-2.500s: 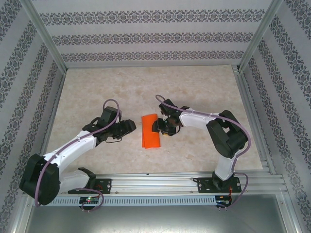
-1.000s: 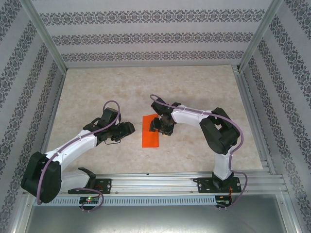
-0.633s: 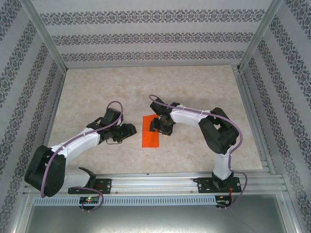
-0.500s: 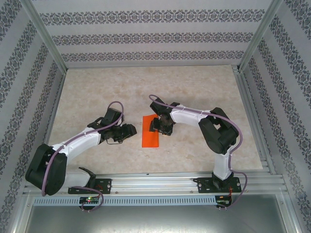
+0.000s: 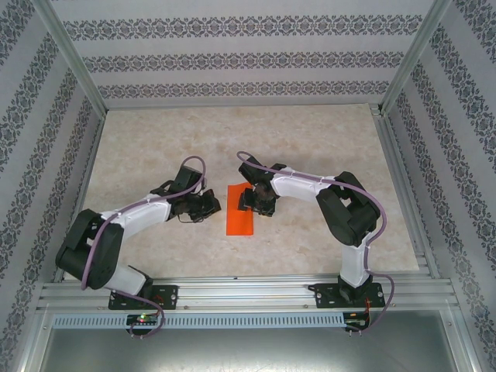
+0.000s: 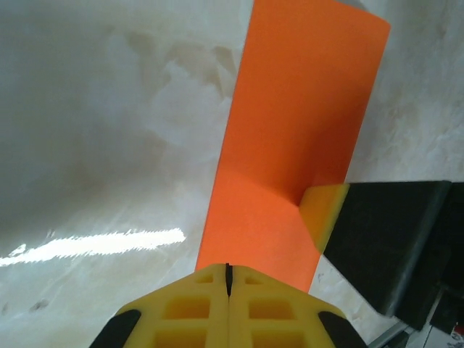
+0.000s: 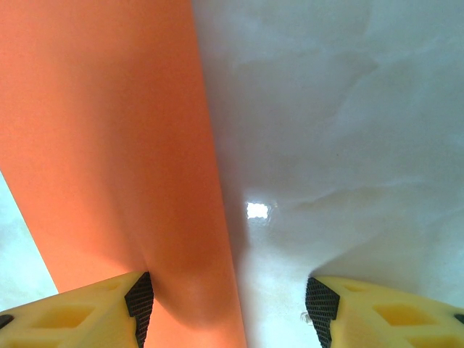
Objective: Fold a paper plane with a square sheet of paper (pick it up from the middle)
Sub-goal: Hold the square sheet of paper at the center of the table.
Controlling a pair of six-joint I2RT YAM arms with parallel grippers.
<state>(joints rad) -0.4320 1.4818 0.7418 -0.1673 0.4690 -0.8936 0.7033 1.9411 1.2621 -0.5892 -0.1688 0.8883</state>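
Orange paper [image 5: 240, 211] folded to narrow strip, flat, long axis running near-to-far. Left gripper [image 6: 228, 279] pinched together at its edge. Right gripper [image 7: 230, 293] spread apart, one finger on paper.

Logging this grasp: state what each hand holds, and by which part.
Cannot be told for the left hand: it is shut right at the edge of the orange paper. The right hand is open, one finger on the paper, gripping nothing.
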